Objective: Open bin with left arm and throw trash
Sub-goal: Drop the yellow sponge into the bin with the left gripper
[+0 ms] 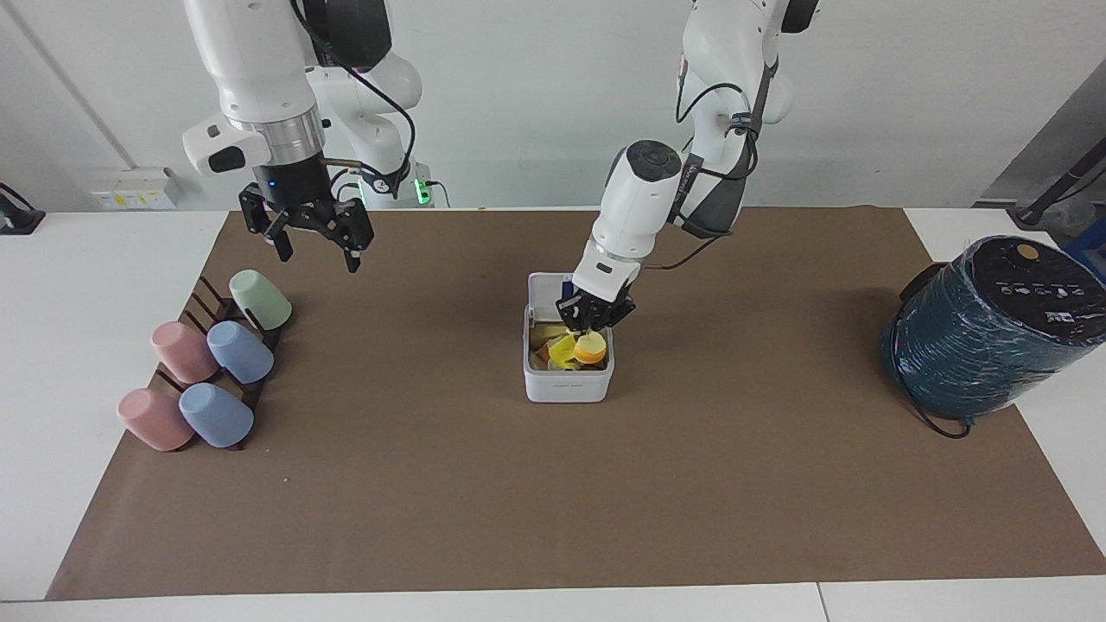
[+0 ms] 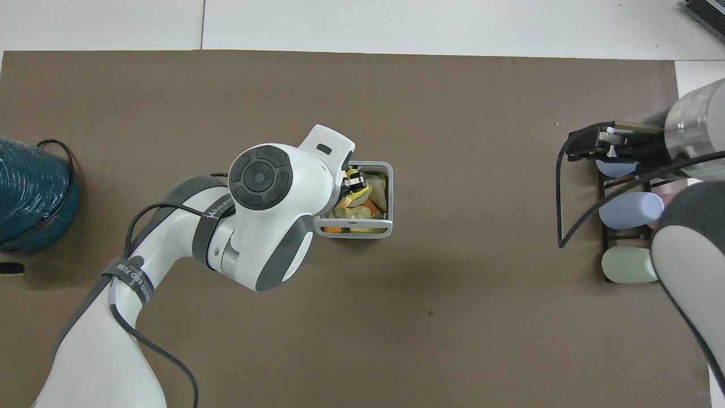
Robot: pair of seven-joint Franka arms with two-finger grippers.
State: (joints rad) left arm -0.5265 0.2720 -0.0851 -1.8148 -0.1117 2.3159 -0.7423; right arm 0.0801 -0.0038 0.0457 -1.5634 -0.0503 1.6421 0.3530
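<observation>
The white bin (image 1: 568,389) stands mid-table with its lid (image 1: 546,289) tipped up on the robots' side. Inside it lies a heap of trash, among it a bright yellow scrap (image 1: 562,350). My left gripper (image 1: 591,326) hangs low over the bin's inside, at the edge toward the left arm's end. A yellow-orange round piece (image 1: 591,348) sits right under its tips, on top of the heap; whether it is still gripped I cannot tell. From overhead the left gripper (image 2: 354,182) covers part of the bin (image 2: 352,231). My right gripper (image 1: 311,240) is raised and open, holding nothing, close to the cup rack.
A rack of pastel cups (image 1: 212,363) lies at the right arm's end of the brown mat (image 1: 553,501). A big dark teal wrapped cylinder (image 1: 985,328) with a trailing black cord stands at the left arm's end.
</observation>
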